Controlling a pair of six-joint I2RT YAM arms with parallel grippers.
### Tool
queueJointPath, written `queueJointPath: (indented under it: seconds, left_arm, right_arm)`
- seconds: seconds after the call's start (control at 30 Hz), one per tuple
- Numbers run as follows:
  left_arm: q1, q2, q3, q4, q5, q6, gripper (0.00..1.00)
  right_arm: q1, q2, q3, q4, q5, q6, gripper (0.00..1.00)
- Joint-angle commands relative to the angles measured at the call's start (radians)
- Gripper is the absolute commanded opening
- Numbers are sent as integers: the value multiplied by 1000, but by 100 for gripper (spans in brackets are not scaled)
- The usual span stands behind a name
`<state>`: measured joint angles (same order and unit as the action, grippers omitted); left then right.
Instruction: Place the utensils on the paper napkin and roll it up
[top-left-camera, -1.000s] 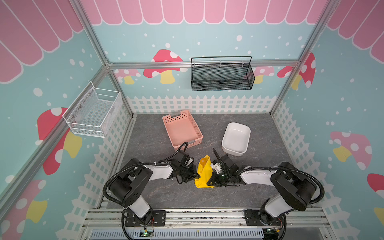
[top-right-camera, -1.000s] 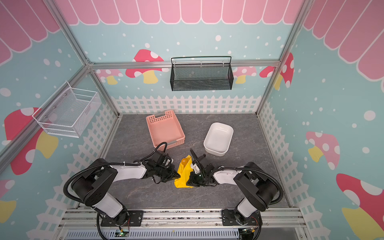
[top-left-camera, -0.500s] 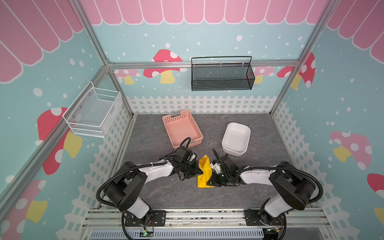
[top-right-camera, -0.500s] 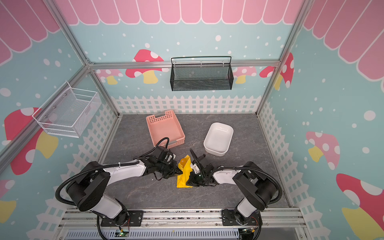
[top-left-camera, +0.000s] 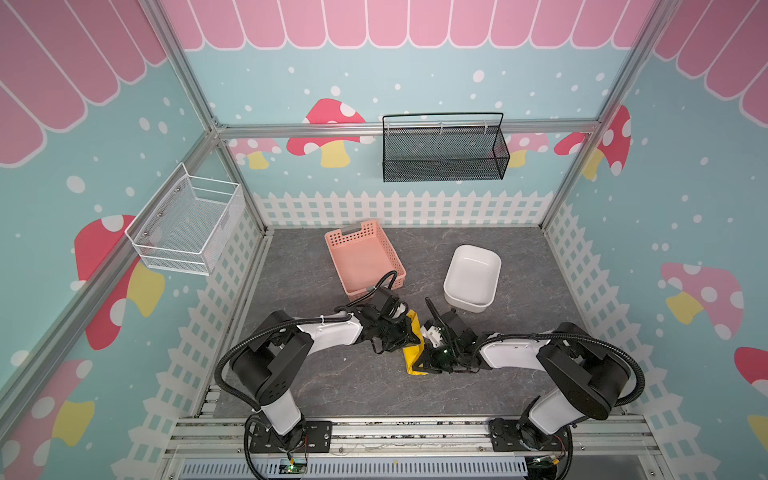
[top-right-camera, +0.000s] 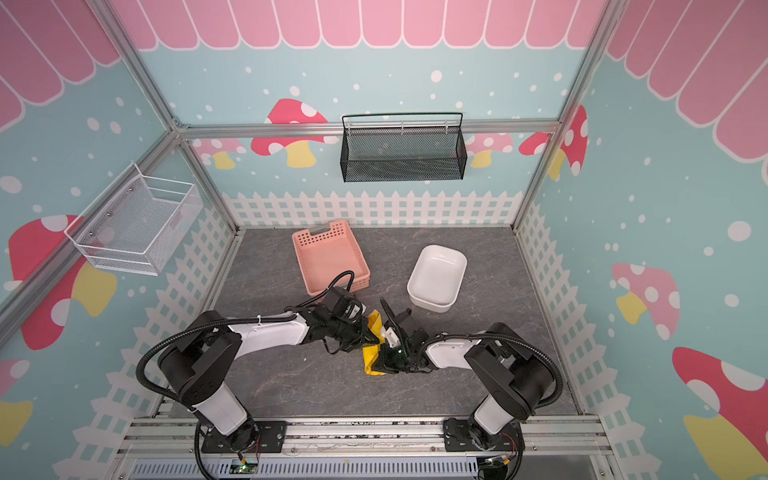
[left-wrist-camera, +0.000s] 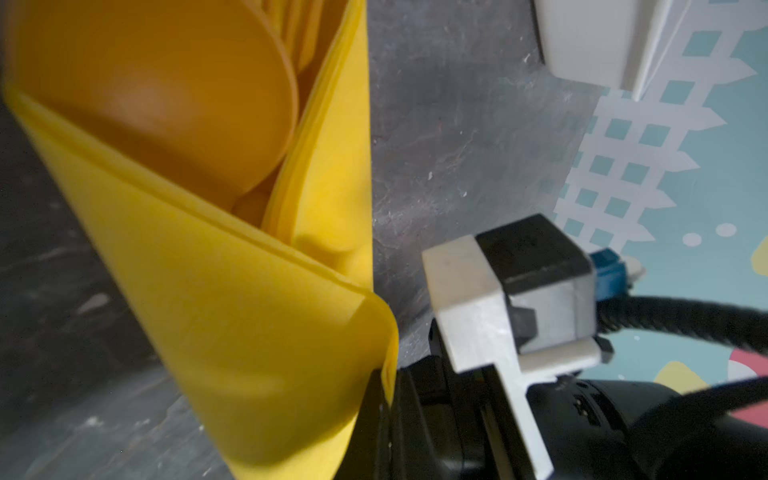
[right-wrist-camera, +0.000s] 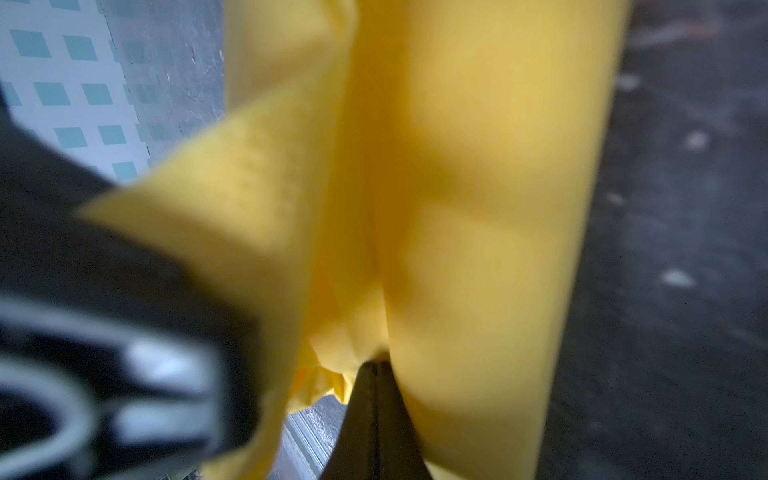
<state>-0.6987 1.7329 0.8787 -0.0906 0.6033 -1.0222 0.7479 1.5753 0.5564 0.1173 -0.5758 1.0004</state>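
Both arms meet mid-table (top-left-camera: 332, 374), with the napkin (top-left-camera: 415, 357) between them. It is folded over into a loose tube and lifted partly off the surface.

Right gripper (right-wrist-camera: 376, 370): fingertips pressed together on a napkin edge (clearest in its own wrist view). Left gripper (top-left-camera: 413, 340): also clenched, at the napkin end nearer the basket (top-left-camera: 361, 257). My read is that it's pinching an edge there too, though the contact itself is half hidden.

Why two pinches: the paper is thin and floppy, so one hold would let the wrap spring open. With one grip at each end the fold stays shut and the tube stays tensioned for the next turn.

Utensils (left-wrist-camera: 158, 104) are inside the wrap. A round bowl faces the open end, with slimmer orange pieces behind it (too blurred to count). The open end is the risk: tilt the tube and they could slide out.

Judgement: placing is done and rolling is mid-way. The wrap is wide and uneven, not a tight tube yet.

The tub (top-left-camera: 471, 276) and basket sit behind, apart from the work.
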Motion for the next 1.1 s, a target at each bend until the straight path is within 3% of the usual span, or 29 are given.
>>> queueJointPath:
  seconds: [0.0,0.5,1.07]
  left_arm:
    - [-7,38,31,36,4,-32,3]
    - [-7,100,19,20,-14,3,3]
    - [-9,70,33,23,-5,-1,3]
  right_arm:
    - [4,-20,-28,-27,34,9,2]
    - [-12,-254,-129,-53,113,82,4]
    - [-15,-167,-158,-39,103,52,4]
